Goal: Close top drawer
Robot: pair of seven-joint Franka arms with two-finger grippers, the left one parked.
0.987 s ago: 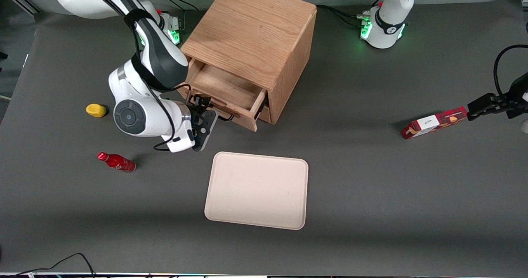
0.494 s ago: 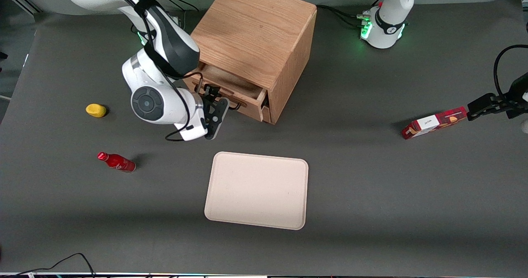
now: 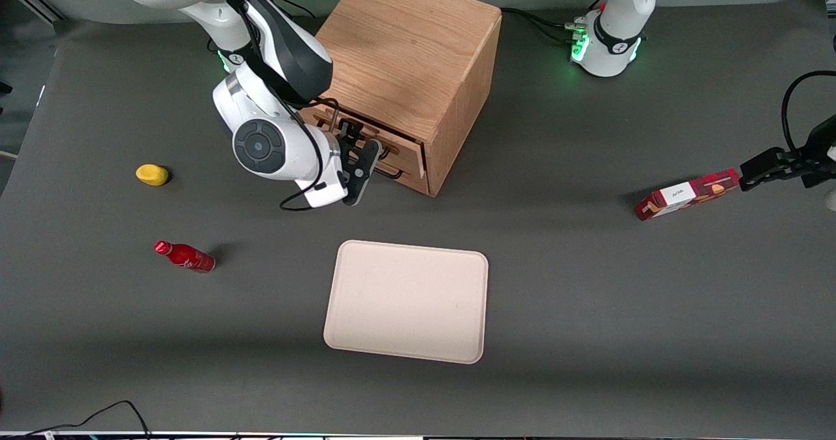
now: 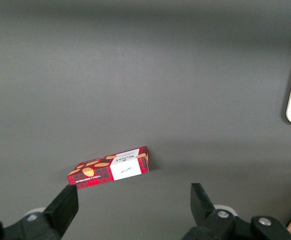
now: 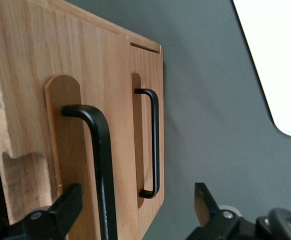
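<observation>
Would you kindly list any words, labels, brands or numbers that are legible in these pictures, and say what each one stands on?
Red plaid box: a white label and a line of print on its edge, both too small to read.
Red bottle: no legible lettering.
Cabinet, top drawer and tray: no text.
Tool, in front of the top drawer's handle: no markings readable.

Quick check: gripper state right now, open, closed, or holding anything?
Gripper: open, holding nothing, in front of the top drawer, its fingers either side of the drawer's handle.
</observation>
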